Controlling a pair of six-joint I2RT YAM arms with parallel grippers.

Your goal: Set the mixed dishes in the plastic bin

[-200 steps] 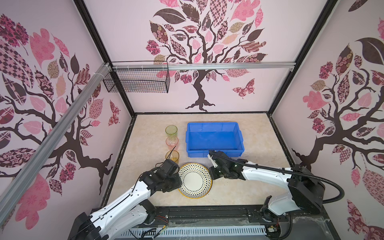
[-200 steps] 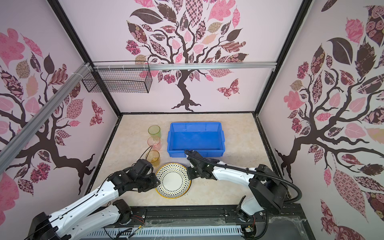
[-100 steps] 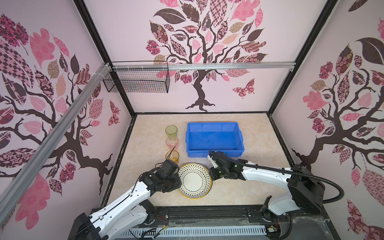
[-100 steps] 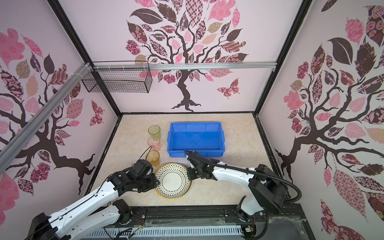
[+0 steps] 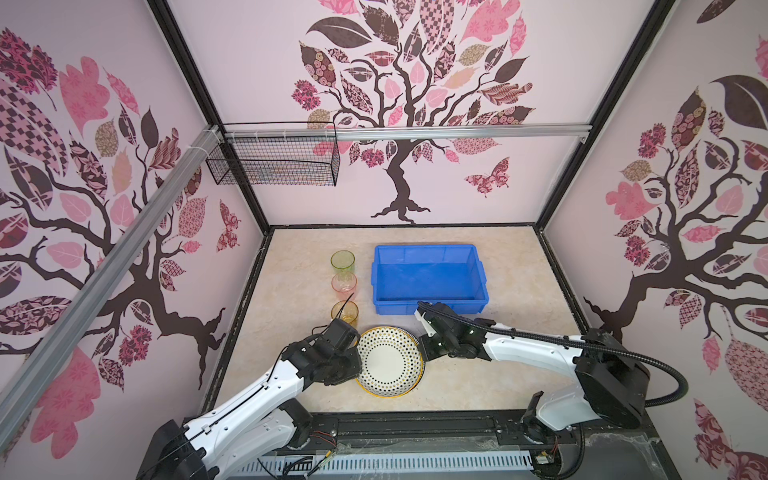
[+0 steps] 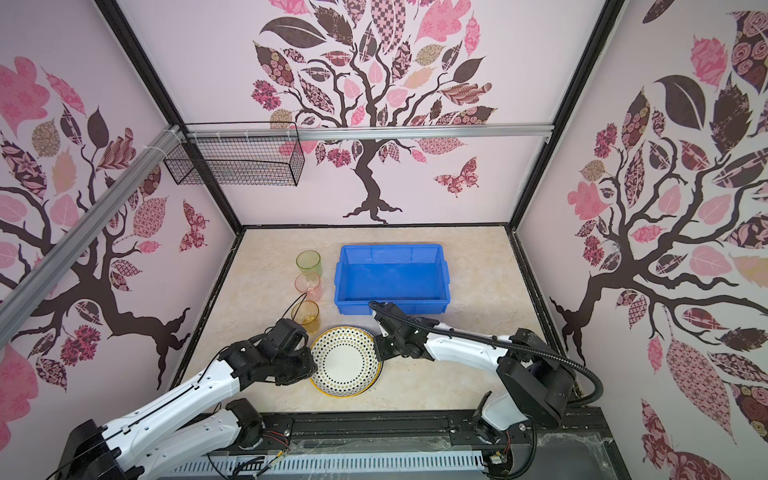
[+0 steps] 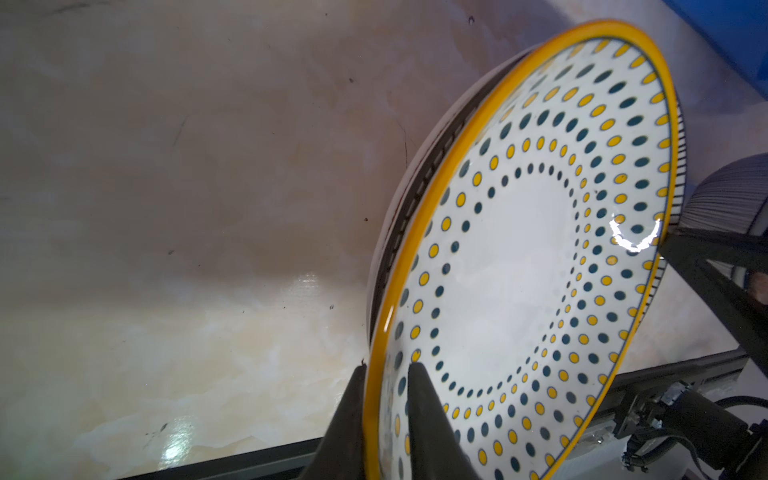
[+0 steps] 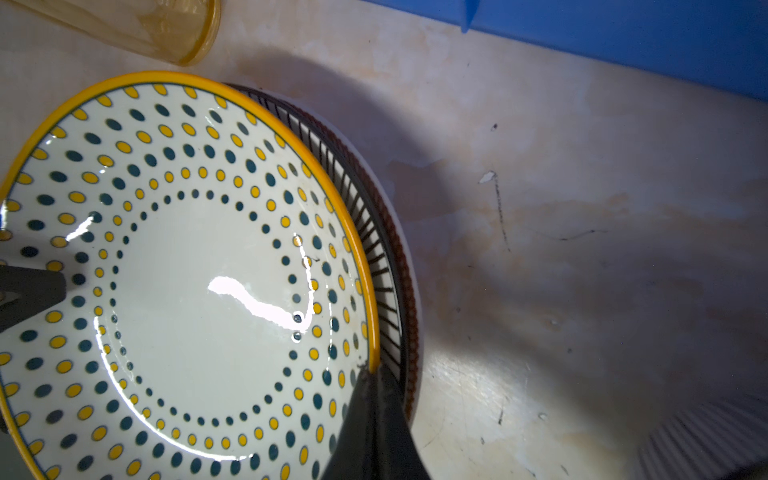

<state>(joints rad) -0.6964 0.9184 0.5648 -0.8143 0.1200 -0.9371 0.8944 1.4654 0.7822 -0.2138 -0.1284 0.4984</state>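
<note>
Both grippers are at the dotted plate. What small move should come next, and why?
Probably close the left gripper fully on the dotted plate. Its fingers straddle the yellow rim, one on each side, but a firm clamp isn't clear. The shut right gripper sits at the opposite rim, seemingly steadying it atop the striped plate, so a lift needs that grip first.

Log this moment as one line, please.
left fingers: astride top plate rim | right fingers: shut, at opposite rim | tumblers: beside bin | bin: empty

- Left arm [image 5: 257, 390] and right arm [image 5: 532, 353]: white shells, black joints are noted.
- Ribbed black hose [image 5: 540, 335] is seen at 4 o'clock.
- Left gripper [image 7: 388, 368]: dark tapered fingers [image 7: 424, 424] are recorded.
</note>
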